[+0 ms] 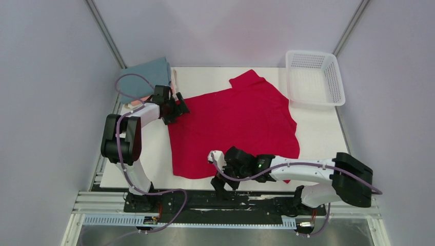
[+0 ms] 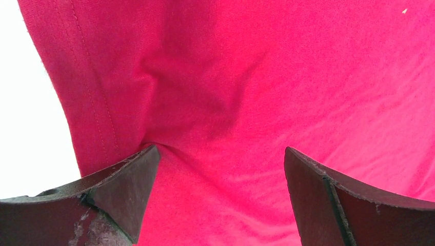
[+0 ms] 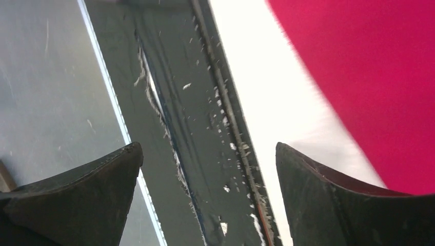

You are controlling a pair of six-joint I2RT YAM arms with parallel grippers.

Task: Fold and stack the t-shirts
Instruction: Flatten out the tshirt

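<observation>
A crimson-red t-shirt (image 1: 236, 125) lies spread flat on the white table (image 1: 318, 128), and it fills the left wrist view (image 2: 256, 77). My left gripper (image 1: 179, 110) is at the shirt's left edge by the back corner. It is open (image 2: 220, 154) low over the cloth, and its left fingertip (image 2: 128, 179) touches a pulled crease. My right gripper (image 1: 221, 184) is open (image 3: 209, 148) over the black rail (image 3: 205, 128) at the table's near edge, holding nothing. The red hem (image 3: 369, 77) lies just beyond it. A folded teal-blue t-shirt (image 1: 146, 77) lies at the back left, with a pink edge (image 1: 134, 102) under it.
A white mesh basket (image 1: 313, 77) stands at the back right corner. Grey walls with metal posts close in the table on three sides. The arms' mounting rail (image 1: 205, 205) runs along the near edge. Bare white table shows to the right of the shirt.
</observation>
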